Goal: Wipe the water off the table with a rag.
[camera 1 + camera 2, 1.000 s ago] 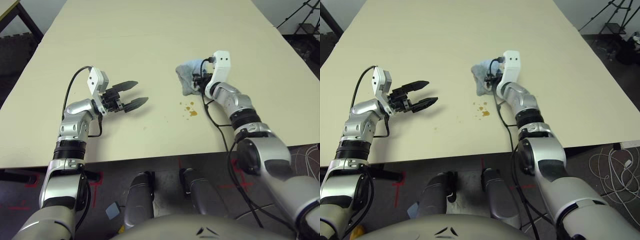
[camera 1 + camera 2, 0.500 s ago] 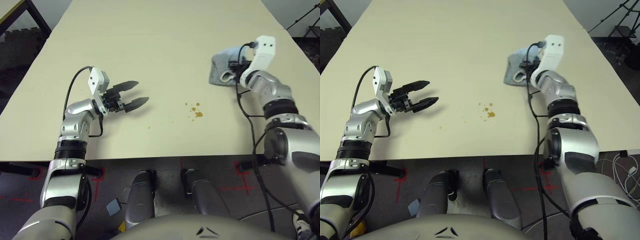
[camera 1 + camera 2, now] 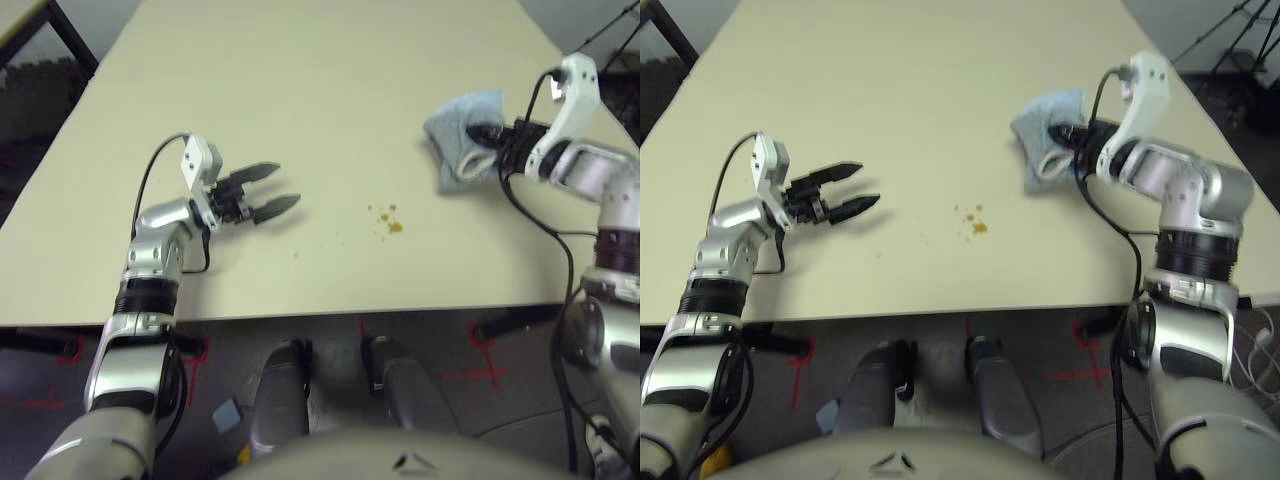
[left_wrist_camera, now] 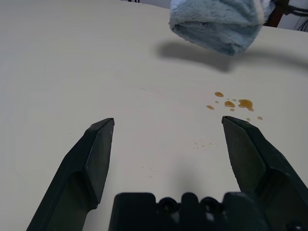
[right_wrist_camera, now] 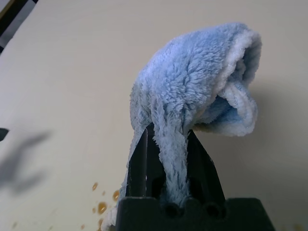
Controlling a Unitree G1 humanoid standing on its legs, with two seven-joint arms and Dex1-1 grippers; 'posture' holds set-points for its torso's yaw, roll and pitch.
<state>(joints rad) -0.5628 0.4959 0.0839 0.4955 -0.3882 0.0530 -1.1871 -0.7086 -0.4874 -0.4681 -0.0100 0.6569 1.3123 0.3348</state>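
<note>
Right claw (image 5: pixel 168 159): mine, clamped shut on a bunched fold of the rag, carrying it in the air off to my right side.
Left claw (image 3: pixel 262 191): mine too, fingers spread apart with nothing between them, hovering level over bare tabletop on my left.
Table (image 3: pixel 300 80): pale cream, matte, running far ahead of me.
Rag (image 3: pixel 462 135): light blue terry with a whitish hem, hanging from my right claw above the table, well apart from the spill; its shadow falls on the surface under it.
Water (image 3: pixel 386 218): a few small amber-brown drops near the table's middle, between my two claws, not yet wiped.
Handling: I judge the rag soft, light and floppy. It will drape and fold, not push flat, so a pinch on a gathered fold, as I have now, should leave loose cloth free to press onto the drops.
Right wrist view adds: the cloth squeezed tight between my black fingers (image 5: pixel 138 163), and the plush pile up close.
Left wrist view adds: the clear gap under the rag, and the drops as separate splotches.
</note>
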